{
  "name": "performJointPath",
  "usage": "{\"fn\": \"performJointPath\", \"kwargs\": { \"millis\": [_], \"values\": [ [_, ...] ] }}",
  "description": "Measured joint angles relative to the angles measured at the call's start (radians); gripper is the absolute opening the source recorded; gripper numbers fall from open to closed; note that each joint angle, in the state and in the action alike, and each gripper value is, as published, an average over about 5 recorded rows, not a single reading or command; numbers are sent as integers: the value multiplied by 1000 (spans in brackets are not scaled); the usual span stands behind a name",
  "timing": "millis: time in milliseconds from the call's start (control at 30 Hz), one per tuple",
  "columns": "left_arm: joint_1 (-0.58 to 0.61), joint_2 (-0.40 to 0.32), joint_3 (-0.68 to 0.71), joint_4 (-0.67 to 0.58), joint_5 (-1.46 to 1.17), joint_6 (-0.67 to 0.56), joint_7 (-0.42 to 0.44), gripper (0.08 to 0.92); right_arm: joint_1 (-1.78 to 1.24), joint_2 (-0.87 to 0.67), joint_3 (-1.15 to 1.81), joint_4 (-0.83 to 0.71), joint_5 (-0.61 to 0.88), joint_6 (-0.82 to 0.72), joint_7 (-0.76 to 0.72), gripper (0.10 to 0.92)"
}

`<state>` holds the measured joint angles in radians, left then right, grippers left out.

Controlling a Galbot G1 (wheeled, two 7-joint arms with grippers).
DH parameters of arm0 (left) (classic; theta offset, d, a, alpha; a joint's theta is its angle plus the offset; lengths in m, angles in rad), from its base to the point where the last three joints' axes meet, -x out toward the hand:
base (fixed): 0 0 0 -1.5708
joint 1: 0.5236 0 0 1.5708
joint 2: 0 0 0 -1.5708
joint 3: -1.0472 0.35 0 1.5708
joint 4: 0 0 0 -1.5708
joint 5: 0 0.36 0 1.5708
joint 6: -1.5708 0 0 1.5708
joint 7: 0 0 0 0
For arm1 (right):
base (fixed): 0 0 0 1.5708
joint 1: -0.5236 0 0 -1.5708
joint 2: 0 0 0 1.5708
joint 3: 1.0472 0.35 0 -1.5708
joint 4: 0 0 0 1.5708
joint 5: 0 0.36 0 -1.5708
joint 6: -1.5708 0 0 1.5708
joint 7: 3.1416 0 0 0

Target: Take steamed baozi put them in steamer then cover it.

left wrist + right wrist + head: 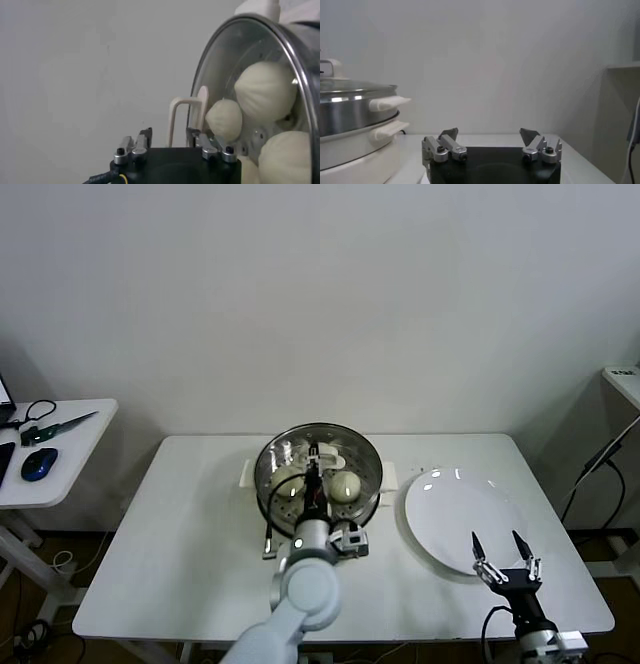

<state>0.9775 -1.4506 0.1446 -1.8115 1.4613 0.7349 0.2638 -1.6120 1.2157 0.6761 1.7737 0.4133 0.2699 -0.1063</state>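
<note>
The steamer (372, 474), a shiny steel pot on a cream-white base, stands at the table's centre. The clear glass cover (225, 65) lies on it. Baozi (265, 90) show through the glass, two of them in the head view (345, 486). My left gripper (169, 131) hovers over the cover in the head view (314, 462). It is open, with its fingers either side of the cream-white handle (187, 112) and a gap on one side. My right gripper (497, 546) is open and empty over the front edge of the white plate (450, 504). The right wrist view shows the covered steamer (350, 110) from the side.
The flat white plate lies right of the steamer and holds nothing. A side table (60, 474) with a blue mouse and cables stands at far left. A shelf (625, 379) and a hanging cable are at far right. The table's front edge is close to my right gripper.
</note>
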Motion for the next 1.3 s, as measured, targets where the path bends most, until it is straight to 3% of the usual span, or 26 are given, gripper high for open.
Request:
{"fn": "performJointPath", "kwargs": {
  "millis": [200, 367, 600, 767, 1000, 1300],
  "values": [
    [44, 47, -9, -123, -104, 1, -5, 661, 1, -4, -4, 3, 0, -14, 13, 823],
    [101, 86, -67, -227, -262, -12, -76, 802, -1, -7, -8, 11, 0, -21, 21, 823],
    [209, 115, -283, -315, -640, -194, -228, 822, 2, 1, -16, 19, -19, -19, 26, 823],
    [309, 133, -494, -332, -968, -347, -287, 823, 9, 7, -18, 14, -42, -6, 32, 823],
    [471, 166, -695, -262, -1383, -569, -314, 823, 22, 16, -31, -7, -68, 11, 43, 823],
    [569, 167, -771, -112, -1628, -800, -307, 823, 39, 18, -47, -41, -90, 19, 46, 823]
  ]
}}
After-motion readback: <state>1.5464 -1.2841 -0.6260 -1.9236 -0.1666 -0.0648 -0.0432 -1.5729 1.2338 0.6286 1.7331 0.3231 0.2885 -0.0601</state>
